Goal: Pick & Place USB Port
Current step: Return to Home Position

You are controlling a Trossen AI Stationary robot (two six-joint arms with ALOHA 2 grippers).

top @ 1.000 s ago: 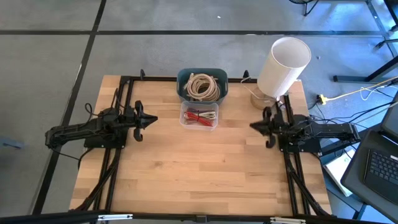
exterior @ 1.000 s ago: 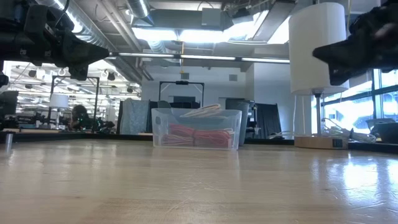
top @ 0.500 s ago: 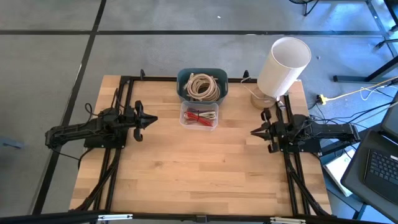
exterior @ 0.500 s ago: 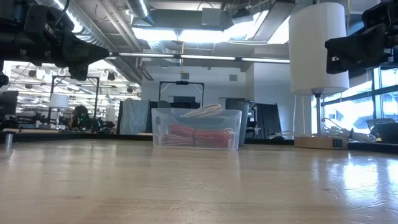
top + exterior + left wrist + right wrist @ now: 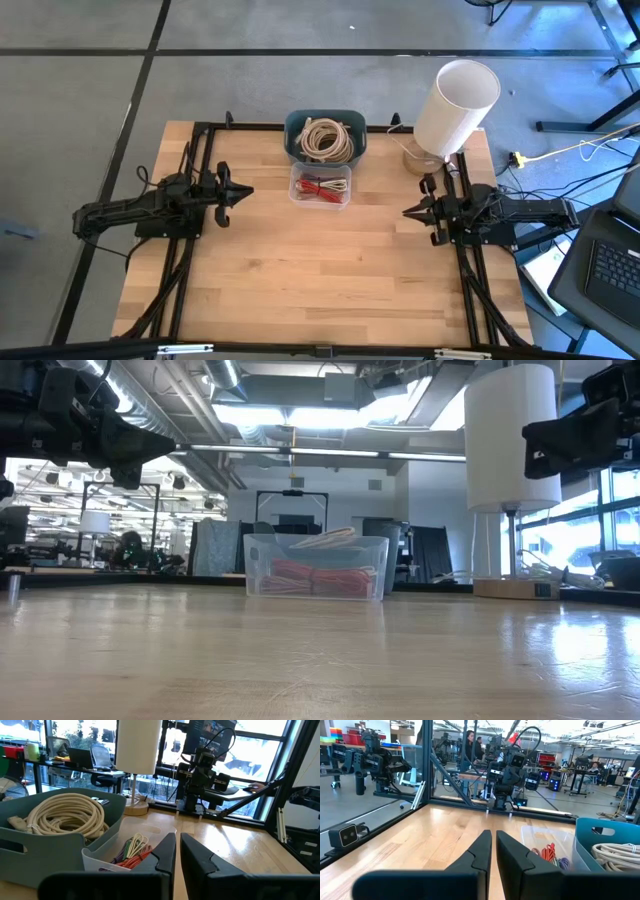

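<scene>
High view: left gripper point(image 5: 240, 192) hangs over the left side of the table point(image 5: 300, 280), pointing inward to the centre. Its fingers point(image 5: 165, 852) are drawn to a narrow slit in the left wrist view and carry nothing. Right gripper point(image 5: 408, 212) hangs over the right side, pointing inward to face the left one. Its fingers point(image 5: 481, 849) are likewise nearly together in the right wrist view and carry nothing. Both grippers are well apart from the bins, and in the low view both arms hang clear above the tabletop.

Clear bin point(image 5: 293, 186): sits on the table between the two grippers, toward the far edge. It holds the red cable point(image 5: 318, 189), coiled inside. The wrist views show pale and purple loops lying with the red cable.

Blue bin point(image 5: 290, 135): sits just behind the clear bin, at the table's far edge, the two walls close together; whether they touch cannot be told. It holds a coil of beige cord point(image 5: 328, 140).

Lamp point(image 5: 455, 95): white cylindrical shade on a round wooden base, at the far right corner of the table, near the right arm.

Laptop point(image 5: 610, 262): off the table, at the right edge of the high view.
</scene>
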